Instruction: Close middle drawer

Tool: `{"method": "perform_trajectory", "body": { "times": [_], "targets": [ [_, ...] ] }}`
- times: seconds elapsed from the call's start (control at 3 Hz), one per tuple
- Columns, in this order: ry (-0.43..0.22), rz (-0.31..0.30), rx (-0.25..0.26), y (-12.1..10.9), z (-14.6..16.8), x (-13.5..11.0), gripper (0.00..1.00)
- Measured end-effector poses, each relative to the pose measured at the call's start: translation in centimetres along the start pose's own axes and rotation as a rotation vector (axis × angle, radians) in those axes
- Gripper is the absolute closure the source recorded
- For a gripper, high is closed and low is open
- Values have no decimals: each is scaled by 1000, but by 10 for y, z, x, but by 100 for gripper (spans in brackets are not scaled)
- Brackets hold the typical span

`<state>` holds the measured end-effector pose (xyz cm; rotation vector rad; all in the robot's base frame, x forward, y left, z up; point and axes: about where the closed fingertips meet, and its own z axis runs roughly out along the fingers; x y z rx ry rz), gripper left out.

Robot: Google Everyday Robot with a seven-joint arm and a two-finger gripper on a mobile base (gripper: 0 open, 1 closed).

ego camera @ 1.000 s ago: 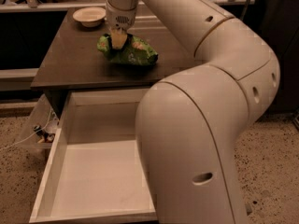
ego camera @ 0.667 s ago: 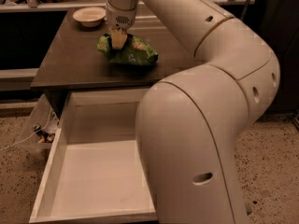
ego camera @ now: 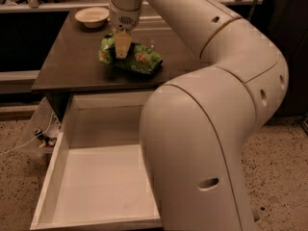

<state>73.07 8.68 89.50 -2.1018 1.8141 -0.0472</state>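
Camera view: claw (ego camera: pixel 122 46), grip unclear, over green bag (ego camera: pixel 140 59) on cabinet top (ego camera: pixel 72 64); middle drawer (ego camera: pixel 98 179) open.

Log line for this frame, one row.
middle drawer: open | gripper: at green bag on cabinet top | bowl: top's rear

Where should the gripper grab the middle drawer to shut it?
Grip the front panel's top edge, from the open front side, pushing toward the cabinet: the middle drawer stands pulled well out and that edge runs square to its travel. No handle shows. The gripper is at the green bag on the cabinet top.
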Motion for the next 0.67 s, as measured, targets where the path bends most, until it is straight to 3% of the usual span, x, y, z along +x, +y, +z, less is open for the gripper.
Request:
{"method": "perform_trajectory", "body": {
  "times": [0.33,0.67],
  "targets": [
    [0,0,0,0,0,0,0],
    [0,0,0,0,0,0,0]
  ]
}}
